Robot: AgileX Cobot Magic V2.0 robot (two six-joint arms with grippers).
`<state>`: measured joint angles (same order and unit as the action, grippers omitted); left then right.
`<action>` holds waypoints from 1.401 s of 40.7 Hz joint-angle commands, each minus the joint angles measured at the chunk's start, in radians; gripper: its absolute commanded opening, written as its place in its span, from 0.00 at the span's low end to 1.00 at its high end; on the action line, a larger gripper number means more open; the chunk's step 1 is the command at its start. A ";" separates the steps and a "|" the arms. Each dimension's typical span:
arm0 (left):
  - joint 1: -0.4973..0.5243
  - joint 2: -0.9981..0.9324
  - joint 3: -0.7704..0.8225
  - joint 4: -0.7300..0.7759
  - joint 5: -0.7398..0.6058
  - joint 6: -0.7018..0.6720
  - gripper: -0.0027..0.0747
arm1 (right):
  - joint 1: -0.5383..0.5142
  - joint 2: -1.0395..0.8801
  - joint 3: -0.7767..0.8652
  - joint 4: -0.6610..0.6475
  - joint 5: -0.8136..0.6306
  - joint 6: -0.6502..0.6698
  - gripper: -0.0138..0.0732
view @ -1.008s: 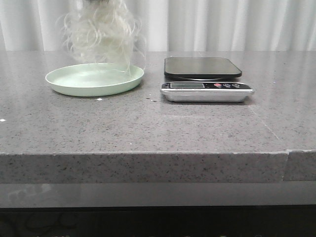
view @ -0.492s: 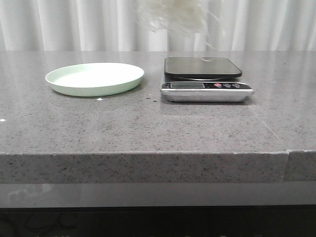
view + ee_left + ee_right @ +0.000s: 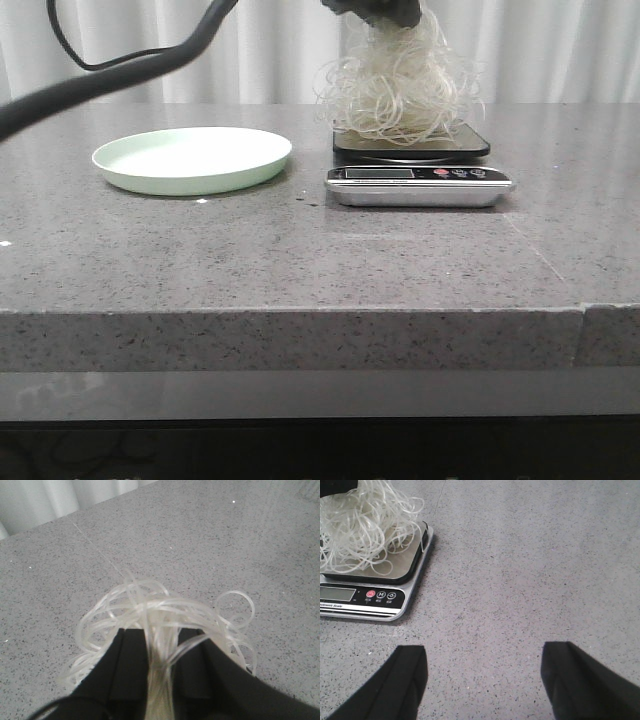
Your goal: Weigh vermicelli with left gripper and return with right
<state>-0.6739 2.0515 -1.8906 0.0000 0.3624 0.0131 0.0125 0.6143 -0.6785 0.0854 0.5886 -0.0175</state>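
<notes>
The vermicelli (image 3: 398,88) is a fluffy whitish bundle of curly strands, its lower loops resting on the black platform of the scale (image 3: 418,186). My left gripper (image 3: 385,12) is above it at the top of the front view, shut on the bundle's top; in the left wrist view the strands (image 3: 165,615) run between its black fingers (image 3: 127,665). My right gripper (image 3: 482,675) is open and empty over bare counter to the right of the scale (image 3: 375,600), where the vermicelli (image 3: 362,525) also shows. The pale green plate (image 3: 192,158) is empty on the left.
The grey speckled counter (image 3: 300,260) ends in a front edge near the camera. The left arm's black cable (image 3: 120,75) arcs over the plate side. White curtains hang behind the counter.
The vermicelli has moved right from above the plate to over the scale, then down until its loops rest on the platform. The left gripper and cable have come into view.
</notes>
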 commanded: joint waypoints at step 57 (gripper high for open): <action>-0.006 -0.983 0.544 0.095 0.128 -0.093 0.63 | -0.005 0.008 -0.024 -0.003 -0.060 -0.007 0.82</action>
<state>-0.6739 1.1572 -1.4145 0.0948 0.6065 -0.0495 0.0125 0.6143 -0.6785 0.0854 0.5925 -0.0175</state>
